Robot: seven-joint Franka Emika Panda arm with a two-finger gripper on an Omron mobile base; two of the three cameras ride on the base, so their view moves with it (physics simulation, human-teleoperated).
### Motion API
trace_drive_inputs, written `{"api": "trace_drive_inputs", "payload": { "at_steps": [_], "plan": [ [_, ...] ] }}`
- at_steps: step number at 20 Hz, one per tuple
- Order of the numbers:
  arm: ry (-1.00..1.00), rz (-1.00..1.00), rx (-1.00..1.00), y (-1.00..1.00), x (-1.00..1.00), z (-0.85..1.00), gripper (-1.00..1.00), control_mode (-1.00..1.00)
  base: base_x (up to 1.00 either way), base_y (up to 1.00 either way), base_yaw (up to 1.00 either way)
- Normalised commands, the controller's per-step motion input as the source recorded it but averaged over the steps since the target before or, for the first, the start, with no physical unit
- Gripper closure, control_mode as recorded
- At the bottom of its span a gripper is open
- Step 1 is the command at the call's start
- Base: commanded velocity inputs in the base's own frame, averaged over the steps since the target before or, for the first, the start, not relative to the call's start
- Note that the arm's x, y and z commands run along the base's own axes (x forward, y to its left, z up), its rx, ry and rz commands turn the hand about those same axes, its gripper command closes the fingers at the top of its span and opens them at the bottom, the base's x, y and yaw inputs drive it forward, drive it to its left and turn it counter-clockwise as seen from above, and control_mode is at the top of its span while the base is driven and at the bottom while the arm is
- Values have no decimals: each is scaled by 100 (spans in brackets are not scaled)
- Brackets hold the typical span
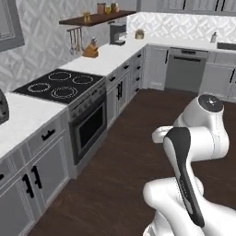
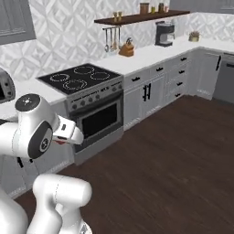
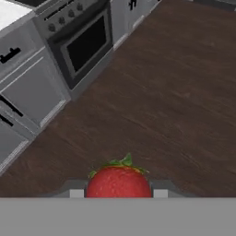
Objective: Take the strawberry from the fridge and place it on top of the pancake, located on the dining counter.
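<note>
Strawberry [image 3: 119,182] sat clamped between my closed fingers [image 3: 119,193] at six o'clock in the hand view, above the dark floor [image 3: 175,92]. I judged best: hold firm, level, while traveling.

strawberry [image 3: 119,182] between my fingertips, above the floor [image 3: 161,106] | oven [image 3: 85,44] ahead, to the left in my hand view | cabinets [image 3: 30,87] beside it (nearer me) | stove top [image 1: 61,85] on the oven
</note>
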Motion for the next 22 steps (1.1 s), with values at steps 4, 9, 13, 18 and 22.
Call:
{"api": "trace_drive_inputs", "payload": {
  "at_steps": [4, 9, 13, 18, 22],
  "plan": [
    [0, 0, 0, 0, 0, 0, 100, 100, 15, -39, -84],
    [0, 0, 0, 0, 0, 0, 100, 100, 51, -44, -71],
    [0, 0, 0, 0, 0, 0, 100, 100, 84, -45, -58],
    [0, 0, 0, 0, 0, 0, 100, 100, 100, -32, -39],
    [0, 0, 0, 0, 0, 0, 100, 100, 100, -40, -36]
  ]
}}
